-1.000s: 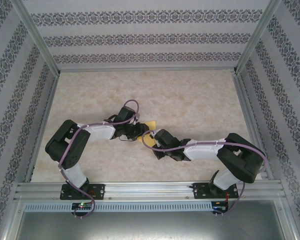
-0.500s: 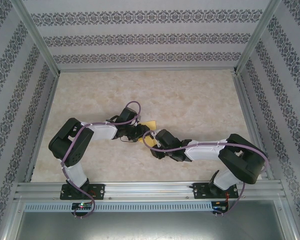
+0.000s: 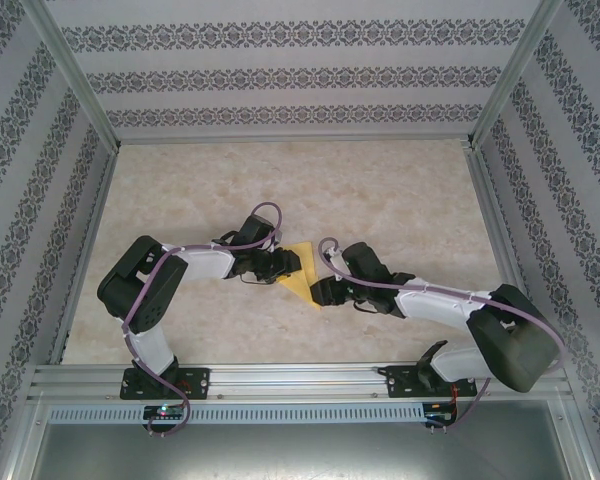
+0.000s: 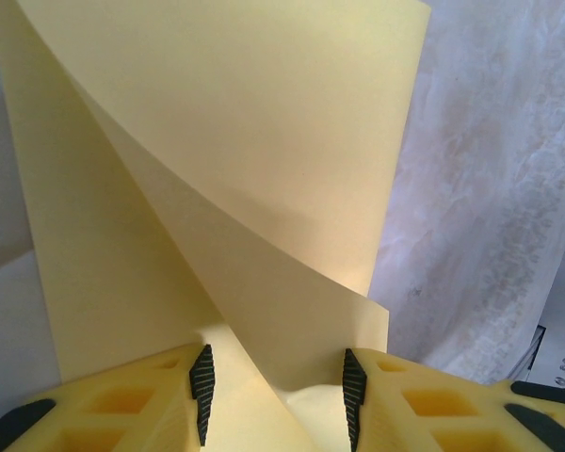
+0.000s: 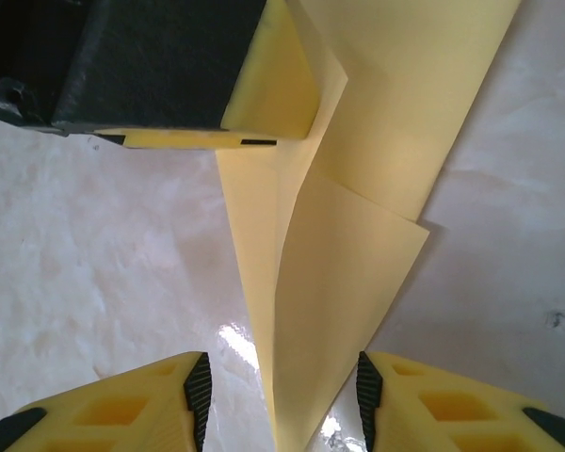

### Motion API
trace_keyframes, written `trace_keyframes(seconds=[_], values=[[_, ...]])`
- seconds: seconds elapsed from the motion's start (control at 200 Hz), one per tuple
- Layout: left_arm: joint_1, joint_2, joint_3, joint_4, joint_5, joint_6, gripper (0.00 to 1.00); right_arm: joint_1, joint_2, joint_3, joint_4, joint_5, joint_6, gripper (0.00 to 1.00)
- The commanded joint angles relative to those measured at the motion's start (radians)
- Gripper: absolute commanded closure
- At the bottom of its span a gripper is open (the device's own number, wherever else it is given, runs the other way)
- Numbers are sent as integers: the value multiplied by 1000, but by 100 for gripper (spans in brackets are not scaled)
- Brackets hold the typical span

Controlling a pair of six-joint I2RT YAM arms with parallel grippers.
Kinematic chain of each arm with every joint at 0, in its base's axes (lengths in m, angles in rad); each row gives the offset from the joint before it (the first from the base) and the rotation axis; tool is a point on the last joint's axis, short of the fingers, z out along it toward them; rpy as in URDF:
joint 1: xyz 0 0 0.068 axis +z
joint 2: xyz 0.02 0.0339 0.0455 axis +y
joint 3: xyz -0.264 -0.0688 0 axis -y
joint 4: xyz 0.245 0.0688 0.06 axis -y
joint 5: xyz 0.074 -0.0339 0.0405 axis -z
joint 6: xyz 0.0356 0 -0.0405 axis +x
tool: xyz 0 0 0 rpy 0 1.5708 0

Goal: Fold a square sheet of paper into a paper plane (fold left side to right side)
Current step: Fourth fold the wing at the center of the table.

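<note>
The right gripper [image 5: 281,395] has drawn back rightward, jaws spread off the square sheet of paper [image 3: 302,268] lying half-folded mid-table, and with the left gripper [image 4: 277,395] also apart astride its left edge, the uncreased flap could spring back open.

The square sheet of paper [image 3: 302,270] is thin, plain yellow and partly folded. One layer lies flat on the table [image 3: 400,190] while another lifts and curls over it (a soft, loose bend). From above it shows as a triangle, near the table's middle, slightly toward its near edge.
</note>
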Motion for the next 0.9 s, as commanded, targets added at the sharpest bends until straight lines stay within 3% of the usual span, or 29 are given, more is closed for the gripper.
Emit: trace_keyframes(seconds=[0.0,0.375,0.894], values=[[-15,7,-5,27,2,16,56,1,47,52,-41,-34,4,55],[-15,-2,-12,34,3,17,56,26,208,136,-21,-48,49,64],[-15,-50,-25,7,-14,31,56,25,250,124,3,-59,61,91]])
